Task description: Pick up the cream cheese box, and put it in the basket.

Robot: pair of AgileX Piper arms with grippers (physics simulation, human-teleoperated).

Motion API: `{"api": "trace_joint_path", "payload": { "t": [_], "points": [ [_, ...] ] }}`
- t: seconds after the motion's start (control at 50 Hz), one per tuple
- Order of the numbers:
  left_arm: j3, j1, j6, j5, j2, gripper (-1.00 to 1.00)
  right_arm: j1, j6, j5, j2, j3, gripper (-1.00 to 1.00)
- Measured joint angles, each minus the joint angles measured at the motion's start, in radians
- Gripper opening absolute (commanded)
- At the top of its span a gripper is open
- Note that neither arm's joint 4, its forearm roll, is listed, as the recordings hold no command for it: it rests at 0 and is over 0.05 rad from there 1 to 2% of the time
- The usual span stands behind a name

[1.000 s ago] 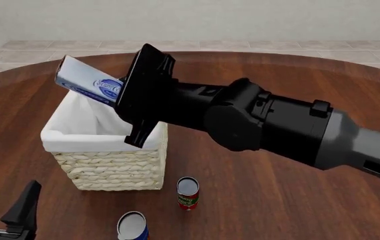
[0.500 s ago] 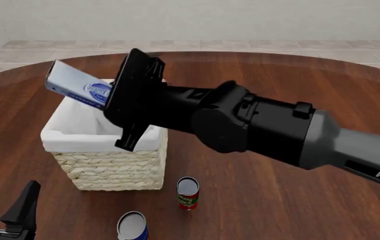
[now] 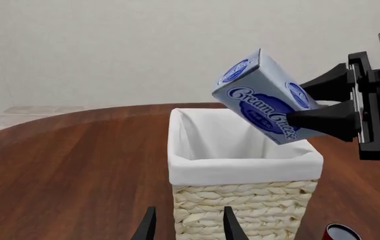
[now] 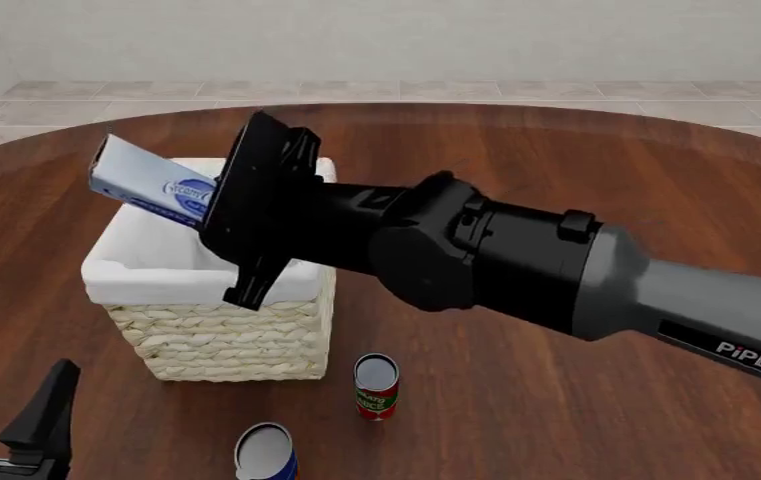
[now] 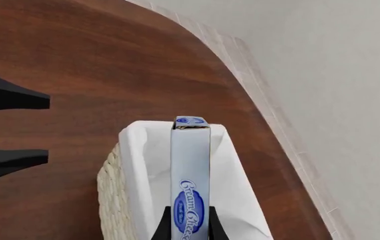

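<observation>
Black right arm [image 4: 487,260] outstretched, fingers [image 3: 323,120] pinching cream cheese box [image 3: 263,97]

Tool-held cream cheese box [image 5: 190,175] above basket [image 5: 133,165]

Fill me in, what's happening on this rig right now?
The right arm's pincer is shut on the cream cheese box, holding it tilted in the air above the open basket. The box has not been released; none of it sits inside the liner yet. The left pincer is open and idle at the near edge of the table, holding nothing. Two cans stand in front of the basket: a red one and a blue one.
</observation>
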Motion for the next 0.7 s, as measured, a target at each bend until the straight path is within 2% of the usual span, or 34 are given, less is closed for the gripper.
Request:
{"api": "trace_joint_path", "payload": {
  "t": [0.7],
  "points": [
    [-0.001, 0.003, -0.004, -0.004, 0.000, 1.00, -0.006, 0.012, -0.007, 0.056, -0.027, -1.00]
  ]
}}
